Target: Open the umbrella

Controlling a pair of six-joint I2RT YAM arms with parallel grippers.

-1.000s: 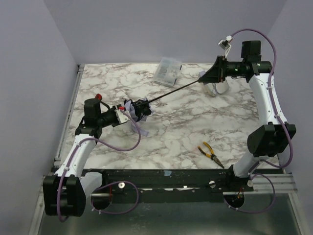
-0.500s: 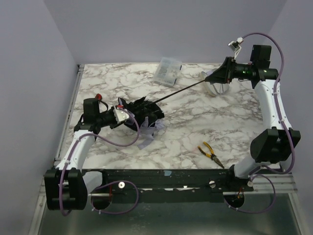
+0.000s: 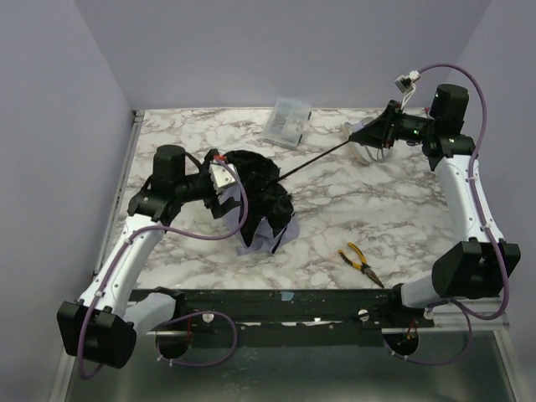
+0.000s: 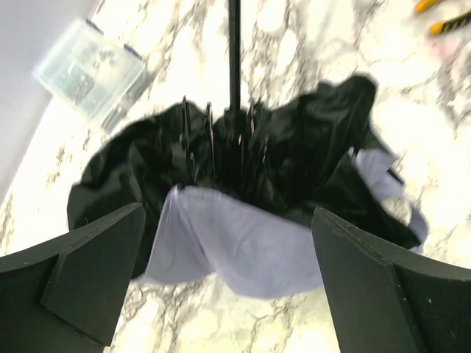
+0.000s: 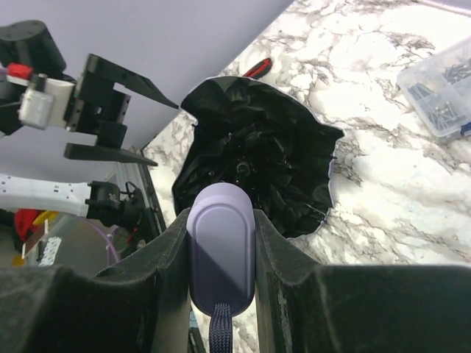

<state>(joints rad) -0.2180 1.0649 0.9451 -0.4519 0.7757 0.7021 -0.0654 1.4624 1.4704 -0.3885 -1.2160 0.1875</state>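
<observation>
The umbrella's canopy (image 3: 261, 199) lies half spread on the marble table, black inside with a pale lavender flap (image 4: 243, 243) toward my left arm. Its thin black shaft (image 3: 322, 157) slants up to the right. My right gripper (image 3: 373, 134) is shut on the small pale handle (image 5: 221, 239), which sits squeezed between both fingers, and the canopy (image 5: 257, 154) lies beyond it. My left gripper (image 3: 228, 186) hovers over the left part of the canopy, its jaws wide apart with black and lavender fabric between the fingers (image 4: 81, 279).
A clear plastic box (image 3: 286, 122) stands at the back centre, also in the left wrist view (image 4: 90, 68). Yellow-handled pliers (image 3: 360, 263) lie near the front right. Lavender walls close in the table's left and back sides.
My left gripper let go of the bundled canopy, opened wide and rose. The canopy spread out from a tight bundle. My right gripper drew the handle slightly right.
</observation>
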